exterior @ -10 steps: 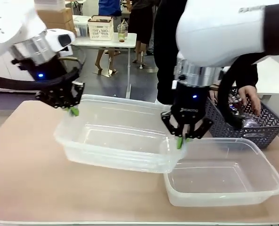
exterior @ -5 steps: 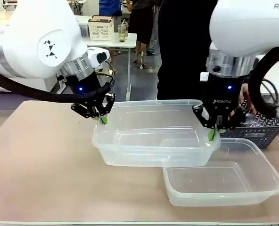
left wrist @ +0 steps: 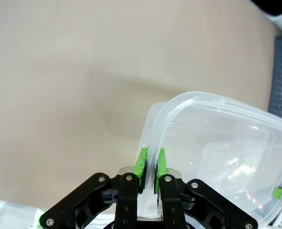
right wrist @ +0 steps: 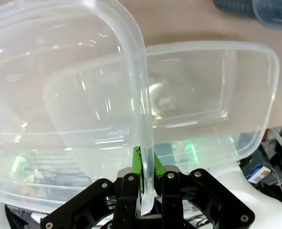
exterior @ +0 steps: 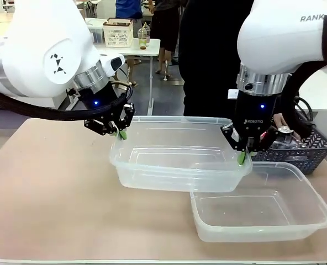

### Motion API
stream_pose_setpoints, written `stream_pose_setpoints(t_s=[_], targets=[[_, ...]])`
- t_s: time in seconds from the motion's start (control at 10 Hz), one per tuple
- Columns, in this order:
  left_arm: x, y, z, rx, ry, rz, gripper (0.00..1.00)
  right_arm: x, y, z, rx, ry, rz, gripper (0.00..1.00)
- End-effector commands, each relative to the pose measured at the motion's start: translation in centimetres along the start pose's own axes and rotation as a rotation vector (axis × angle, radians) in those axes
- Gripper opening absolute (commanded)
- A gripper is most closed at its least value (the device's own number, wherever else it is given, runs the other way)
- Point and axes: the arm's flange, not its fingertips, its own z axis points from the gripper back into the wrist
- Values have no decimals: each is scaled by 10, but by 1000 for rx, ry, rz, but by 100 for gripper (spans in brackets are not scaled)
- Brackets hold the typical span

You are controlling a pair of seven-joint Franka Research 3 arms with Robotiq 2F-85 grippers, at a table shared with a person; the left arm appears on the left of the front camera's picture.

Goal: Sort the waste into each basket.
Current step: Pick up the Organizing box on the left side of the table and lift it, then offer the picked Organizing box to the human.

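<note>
above the desk both claws pinch the upper tub by opposite rims: left claw, right claw. it overhangs the second tub; uneven pull could slip a rim free.

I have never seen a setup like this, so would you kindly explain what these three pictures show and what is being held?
Two white robot arms work at a beige table. One picture looks across the table from between them; the other two come from cameras on each wrist, looking along the fingers. The left hand and the right hand each pinch an opposite rim of one large clear plastic tub, carrying it together above the table. A second clear tub rests on the table, partly beneath it. A dark grey lattice basket stands at the far right, where a person is standing.
</note>
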Motion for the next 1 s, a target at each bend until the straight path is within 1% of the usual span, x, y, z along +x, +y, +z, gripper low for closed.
stream_pose_setpoints(t_s=[0.0,0.9], targets=[[-2,-4,2,6,35,-27,9,0,-2,-1,-8,14,5,6],[-2,-4,2,6,35,-27,9,0,-2,-1,-8,14,5,6]])
